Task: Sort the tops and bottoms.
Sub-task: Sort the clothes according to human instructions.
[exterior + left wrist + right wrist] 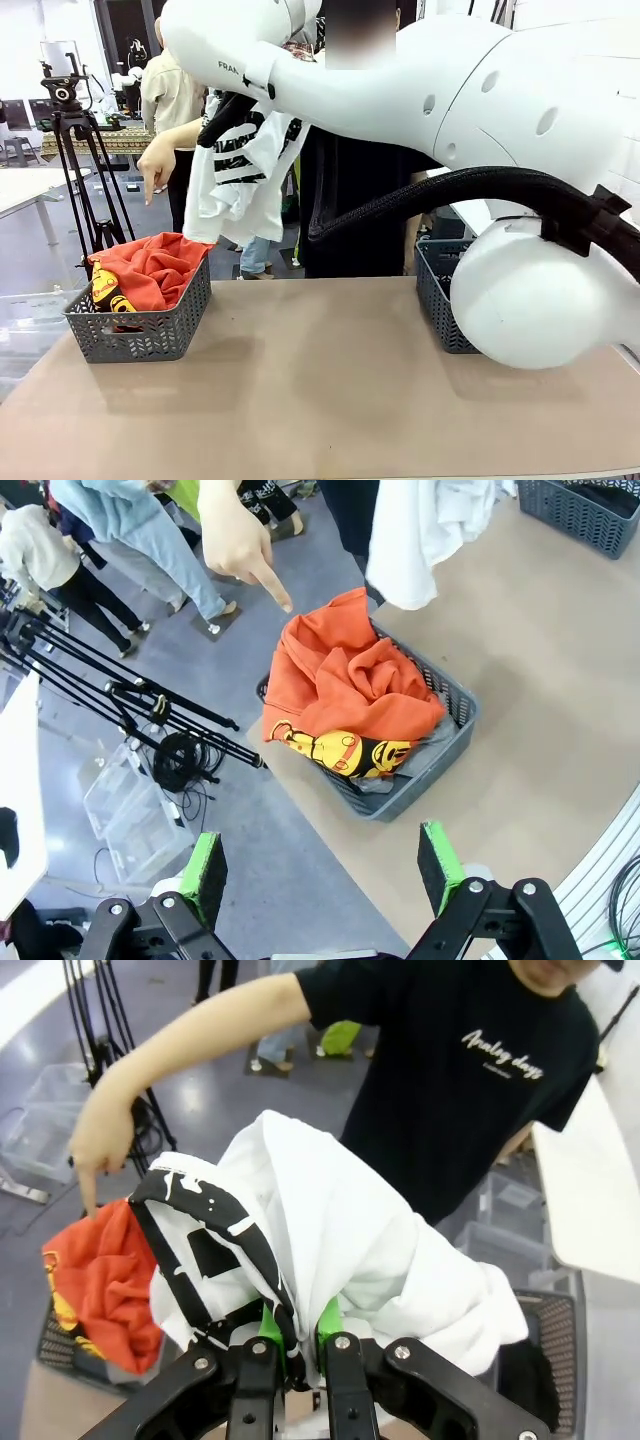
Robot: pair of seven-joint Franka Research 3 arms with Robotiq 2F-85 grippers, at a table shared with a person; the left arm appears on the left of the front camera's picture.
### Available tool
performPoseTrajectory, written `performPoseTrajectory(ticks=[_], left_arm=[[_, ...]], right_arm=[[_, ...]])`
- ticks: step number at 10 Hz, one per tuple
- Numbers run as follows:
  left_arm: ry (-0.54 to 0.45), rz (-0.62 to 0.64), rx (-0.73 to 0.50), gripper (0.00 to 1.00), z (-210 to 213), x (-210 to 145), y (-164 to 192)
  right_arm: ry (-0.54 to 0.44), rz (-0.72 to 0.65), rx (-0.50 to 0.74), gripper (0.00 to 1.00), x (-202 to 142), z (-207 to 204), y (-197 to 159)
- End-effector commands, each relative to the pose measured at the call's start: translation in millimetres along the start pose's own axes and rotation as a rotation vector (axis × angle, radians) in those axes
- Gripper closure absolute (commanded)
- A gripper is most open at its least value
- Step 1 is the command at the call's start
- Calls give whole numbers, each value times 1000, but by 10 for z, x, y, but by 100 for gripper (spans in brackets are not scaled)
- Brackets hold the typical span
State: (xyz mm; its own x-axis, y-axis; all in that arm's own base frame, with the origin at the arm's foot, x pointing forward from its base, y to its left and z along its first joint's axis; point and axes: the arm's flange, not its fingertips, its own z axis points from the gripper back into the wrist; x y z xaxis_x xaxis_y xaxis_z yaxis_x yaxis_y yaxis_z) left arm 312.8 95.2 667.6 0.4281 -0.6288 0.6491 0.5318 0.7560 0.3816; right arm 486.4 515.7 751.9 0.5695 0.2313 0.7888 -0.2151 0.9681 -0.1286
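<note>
Hanging lengthwise downward, white top (240, 170) pinched in right end effector (298, 1328).

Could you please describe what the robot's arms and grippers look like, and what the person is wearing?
The right arm has smooth white rounded shells with small round holes, dark "FRA" lettering near the wrist, and a black ribbed cable. Both grippers, left and right, are black metal with green pads. The person wears a black short-sleeved T-shirt lettered "Analog days".

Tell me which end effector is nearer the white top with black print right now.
Right. The right end effector is shut on the white top, holding it in the air. The left end effector is open, held high to the side of the basket of orange clothing, apart from it.
</note>
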Motion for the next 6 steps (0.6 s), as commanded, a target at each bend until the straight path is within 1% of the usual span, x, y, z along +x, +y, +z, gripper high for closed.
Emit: performPoseTrajectory(ticks=[1, 2, 3, 4, 5, 6], left_arm=[[-4, 1, 4, 0, 22, 20, 16], [-4, 1, 4, 0, 22, 20, 16], [-4, 1, 4, 0, 22, 20, 16], [-4, 1, 4, 0, 22, 20, 16], [-4, 1, 4, 0, 22, 20, 16], [-4, 1, 4, 0, 22, 20, 16]], right_arm=[[4, -13, -20, 100, 0, 108, -40], [4, -13, -20, 100, 0, 108, -40], [3, -7, -12, 100, 21, 14, -58], [-35, -8, 12, 100, 253, -120, 238], [-108, 22, 79, 100, 517, -260, 584], [-124, 39, 182, 100, 733, -385, 908]])
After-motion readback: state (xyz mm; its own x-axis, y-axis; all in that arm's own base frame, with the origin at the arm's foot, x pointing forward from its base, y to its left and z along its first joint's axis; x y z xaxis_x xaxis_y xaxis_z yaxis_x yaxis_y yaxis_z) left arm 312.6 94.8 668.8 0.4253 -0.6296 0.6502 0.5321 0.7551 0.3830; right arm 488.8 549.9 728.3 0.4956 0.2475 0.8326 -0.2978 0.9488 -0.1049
